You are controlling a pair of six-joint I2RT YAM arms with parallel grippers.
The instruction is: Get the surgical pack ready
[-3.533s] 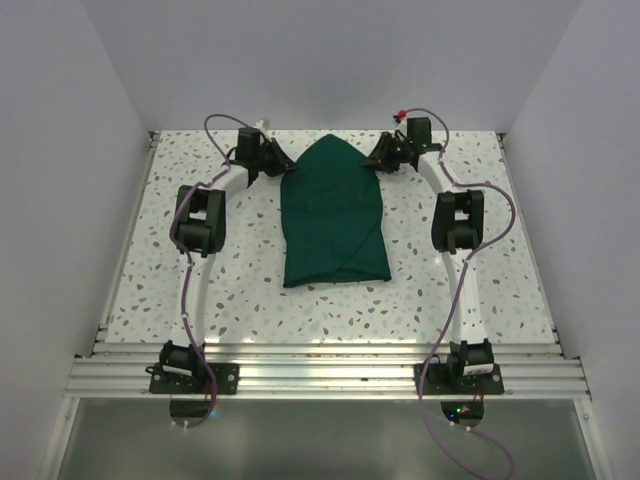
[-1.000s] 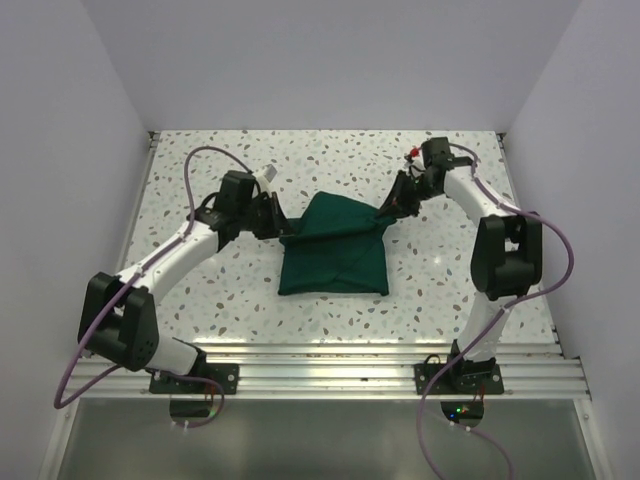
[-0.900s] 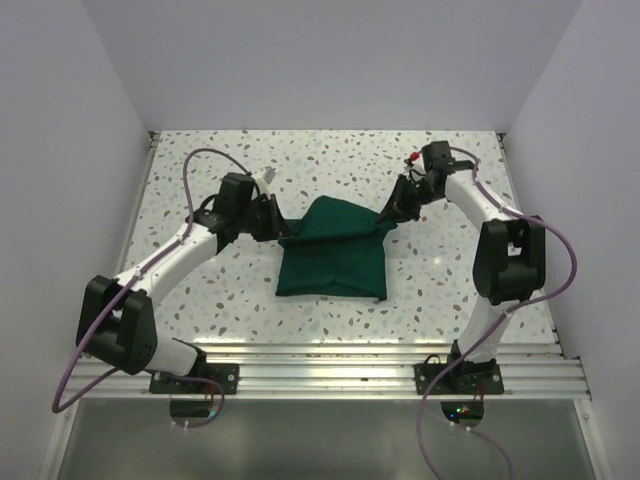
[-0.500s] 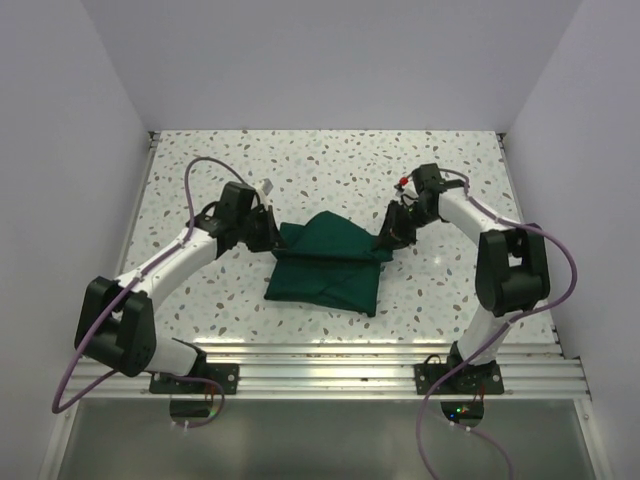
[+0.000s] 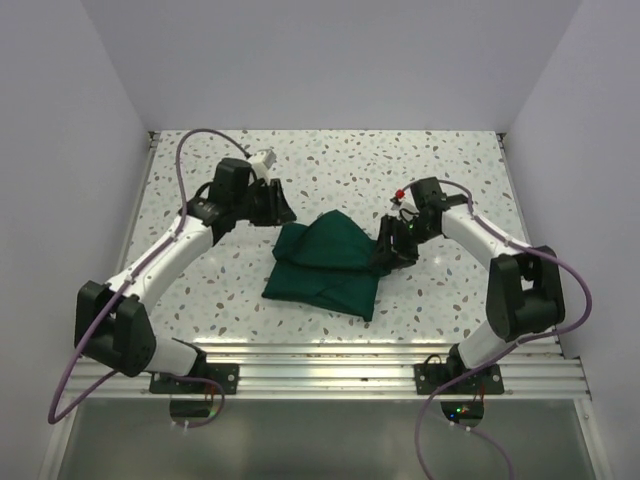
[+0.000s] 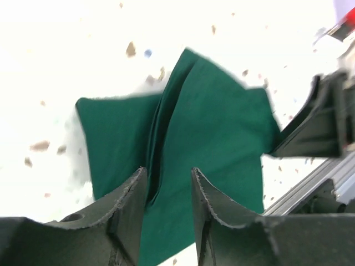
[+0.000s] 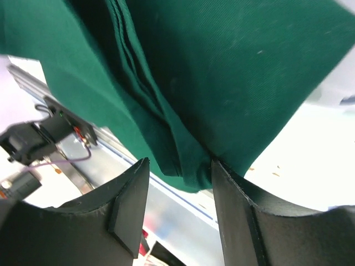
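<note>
The surgical pack (image 5: 328,266) looks soft and limp; both jaws hang released. Better pinch its layered edges at three and nine o'clock.

Both arms bent inward; left hand (image 5: 285,214), right hand (image 5: 384,257) fingers parted.

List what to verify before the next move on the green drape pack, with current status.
1. Left gripper free of cloth: ok, jaws apart, nothing pinched.
2. Right gripper free of cloth: not ok, jaws apart but the edge of the surgical pack lies between its fingers.
3. Pack square to the table edge: not ok, it lies skewed.
4. Folds flat: not ok, the top flap is offset and the layers are loose at the edge.
5. Contents covered: ok, only green fabric shows.
6. Contents centred inside: cannot tell, hidden.
</note>
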